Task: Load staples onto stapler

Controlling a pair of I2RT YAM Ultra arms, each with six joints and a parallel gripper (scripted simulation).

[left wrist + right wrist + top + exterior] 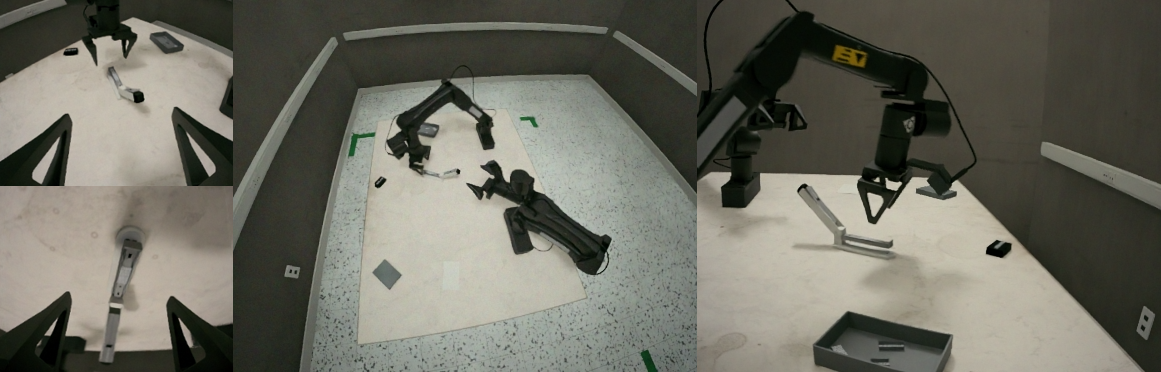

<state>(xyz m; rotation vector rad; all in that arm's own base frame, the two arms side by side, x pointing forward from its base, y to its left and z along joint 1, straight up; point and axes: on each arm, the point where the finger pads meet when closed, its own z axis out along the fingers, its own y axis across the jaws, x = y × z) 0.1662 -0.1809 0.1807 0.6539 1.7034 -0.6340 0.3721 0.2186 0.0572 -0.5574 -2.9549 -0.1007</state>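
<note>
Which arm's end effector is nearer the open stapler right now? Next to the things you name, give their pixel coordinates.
Right. Its end effector [886, 212] [118, 306] is open just above the stapler's [449, 174] [866, 241] [126, 93] [110, 333] rail; the left end effector [478, 179] [121, 115] is open, off beyond the raised top's black tip.
</note>
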